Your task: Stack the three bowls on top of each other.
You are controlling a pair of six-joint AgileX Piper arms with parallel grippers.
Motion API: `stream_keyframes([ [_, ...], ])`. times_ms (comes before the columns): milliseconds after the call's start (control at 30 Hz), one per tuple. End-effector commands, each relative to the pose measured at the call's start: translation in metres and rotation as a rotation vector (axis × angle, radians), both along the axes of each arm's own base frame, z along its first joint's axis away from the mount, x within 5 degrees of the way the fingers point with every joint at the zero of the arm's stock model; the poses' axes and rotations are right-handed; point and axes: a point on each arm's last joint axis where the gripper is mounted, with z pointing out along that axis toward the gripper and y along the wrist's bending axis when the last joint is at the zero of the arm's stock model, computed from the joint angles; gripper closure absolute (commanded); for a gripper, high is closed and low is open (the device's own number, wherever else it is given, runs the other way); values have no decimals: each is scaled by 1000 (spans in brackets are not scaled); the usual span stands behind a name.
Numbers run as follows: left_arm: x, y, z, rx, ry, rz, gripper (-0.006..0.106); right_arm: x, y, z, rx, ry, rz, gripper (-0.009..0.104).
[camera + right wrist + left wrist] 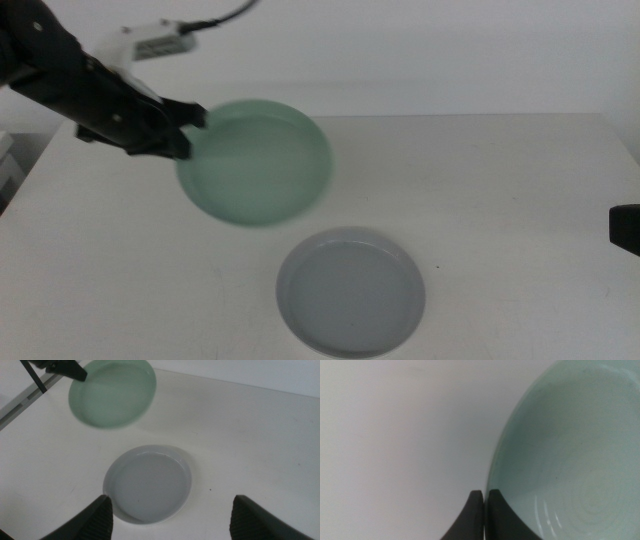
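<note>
The mint green bowl (258, 160) hangs tilted and blurred above the table's back left part. My left gripper (190, 125) is shut on its left rim. The left wrist view shows the two jaws (484, 507) pinched together on the edge of the green bowl (570, 455). A grey bowl (350, 292) rests on the table in front, to the right of the green one and apart from it. My right gripper (175, 520) is open and held well to the right of the grey bowl (148, 482); it shows only at the right edge (626, 228). A third bowl is out of view.
The white table (500, 180) reaches a pale wall at the back. Its left edge (30, 165) runs close under the left arm. A rail (22, 402) lies along that side in the right wrist view.
</note>
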Motion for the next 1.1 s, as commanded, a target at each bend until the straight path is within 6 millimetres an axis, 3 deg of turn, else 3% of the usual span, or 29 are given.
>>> stream_keyframes([
  [0,-21,-22,26,-59,-77,-37,100,2,0,12,42,-77,-12,36],
  [167,-43,-65,4,-67,-22,-122,100,2,0,12,42,-77,-12,36],
  [267,-55,-80,-14,-53,-13,-156,100,2,0,12,42,-77,-12,36],
  [667,-52,-107,-66,-61,24,-141,96,2,0,12,42,-77,-12,36],
  [800,-53,-110,-68,-60,34,-150,73,2,0,12,42,-77,-12,36],
  [867,-54,-109,-63,-65,23,-152,51,2,0,12,41,-78,-13,36],
  [1000,-52,-101,-39,-95,-52,-124,17,2,0,12,41,-78,-13,36],
  [1067,-54,-91,-21,-114,-102,-102,11,2,0,12,40,-78,-13,36],
])
